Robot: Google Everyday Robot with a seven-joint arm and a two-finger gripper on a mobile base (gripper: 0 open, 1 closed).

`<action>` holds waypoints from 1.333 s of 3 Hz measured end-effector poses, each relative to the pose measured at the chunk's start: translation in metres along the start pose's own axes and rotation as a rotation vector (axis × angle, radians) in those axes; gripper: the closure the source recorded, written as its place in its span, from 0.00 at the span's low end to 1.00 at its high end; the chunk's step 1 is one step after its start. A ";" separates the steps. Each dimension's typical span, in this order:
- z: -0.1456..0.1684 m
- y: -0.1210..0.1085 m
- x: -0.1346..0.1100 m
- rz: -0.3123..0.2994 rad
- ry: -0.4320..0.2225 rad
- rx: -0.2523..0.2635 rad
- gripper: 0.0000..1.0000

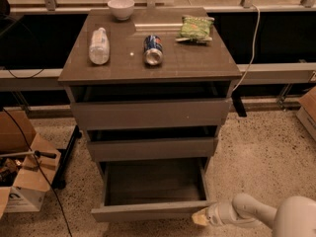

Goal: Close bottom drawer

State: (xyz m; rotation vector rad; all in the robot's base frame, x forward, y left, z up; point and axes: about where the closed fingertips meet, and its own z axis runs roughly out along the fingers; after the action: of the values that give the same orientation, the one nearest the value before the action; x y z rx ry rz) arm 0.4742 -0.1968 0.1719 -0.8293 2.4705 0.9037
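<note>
The bottom drawer is the lowest of three grey-brown drawers in the cabinet. It stands pulled out, and its bare grey tray shows from above. My gripper is at the bottom right on a white arm. Its tip touches the right end of the drawer's flat front. The middle drawer and the top drawer stick out only slightly.
On the cabinet top lie a plastic bottle, a can, a green snack bag and a white bowl. Cardboard boxes and cables stand at the left. A box corner shows at the right.
</note>
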 end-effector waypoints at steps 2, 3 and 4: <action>0.013 -0.014 -0.029 -0.056 -0.064 0.025 1.00; 0.017 -0.034 -0.055 -0.082 -0.105 0.037 1.00; 0.028 -0.047 -0.081 -0.116 -0.141 0.030 1.00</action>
State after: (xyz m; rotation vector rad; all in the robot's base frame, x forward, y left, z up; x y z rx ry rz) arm 0.5692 -0.1747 0.1731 -0.8587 2.2852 0.8516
